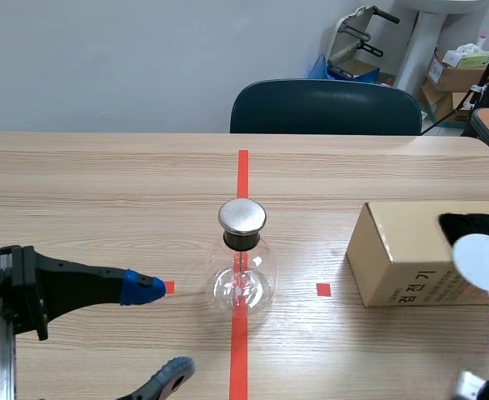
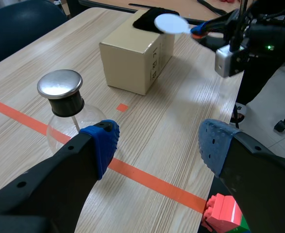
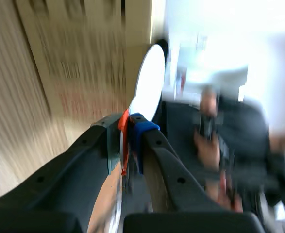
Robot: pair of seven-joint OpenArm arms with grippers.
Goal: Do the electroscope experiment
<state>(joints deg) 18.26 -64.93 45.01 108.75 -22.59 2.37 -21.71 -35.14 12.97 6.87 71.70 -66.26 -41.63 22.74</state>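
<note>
While the flask (image 1: 242,258) stands just ahead of your released left gripper (image 1: 159,329), leave that arm parked. From the left wrist, the disc (image 2: 170,23) hovers over the box (image 2: 135,53). Your right gripper (image 3: 126,125) clenches the disc; bring it gently over the flask.

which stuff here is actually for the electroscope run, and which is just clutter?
For the job:
- electroscope flask
- white disc, held in the right gripper
- black cloth, probably for rubbing

Lying about:
- cardboard box, only carrying the cloth
- chair
- red and green blocks
</note>
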